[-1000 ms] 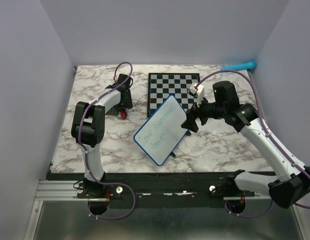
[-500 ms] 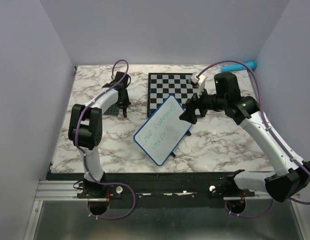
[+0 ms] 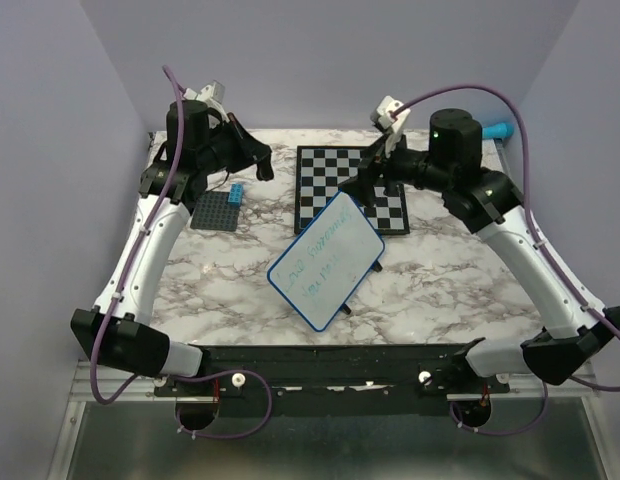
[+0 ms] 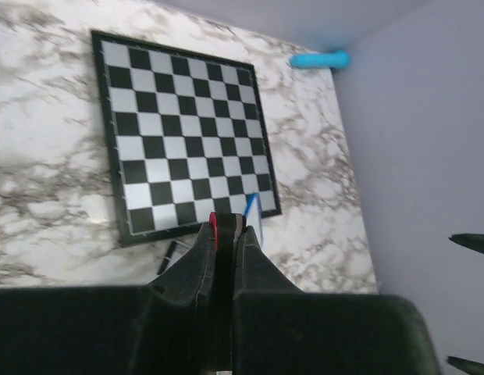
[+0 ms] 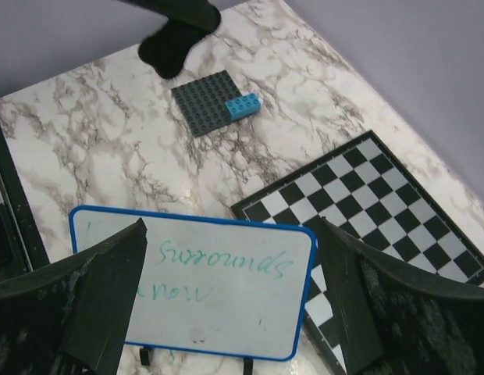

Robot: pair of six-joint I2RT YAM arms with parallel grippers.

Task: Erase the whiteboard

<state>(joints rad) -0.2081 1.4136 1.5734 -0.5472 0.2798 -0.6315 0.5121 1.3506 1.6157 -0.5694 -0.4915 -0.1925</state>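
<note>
Hovering above marble [image 3: 440, 280]: left end effector [image 4: 225, 228] pinching red piece [image 4: 213, 225], right end effector [image 5: 230, 226] spread.

- Your left arm [image 3: 142, 252] and right arm [image 3: 535, 270] are white links between black joint housings [image 3: 458, 135].
- A purple cable [image 3: 460, 88] loops along each arm.
- You'll see a small green light [image 3: 431, 133] on the right arm.
- The fingers [image 5: 101, 289] are matte black and scuffed.

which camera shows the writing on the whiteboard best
Right wrist: the whiteboard fills the lower frame, its teal writing large and readable. Top external shows the whole board, but the writing is small. Left wrist shows only a blue-rimmed corner.
</note>
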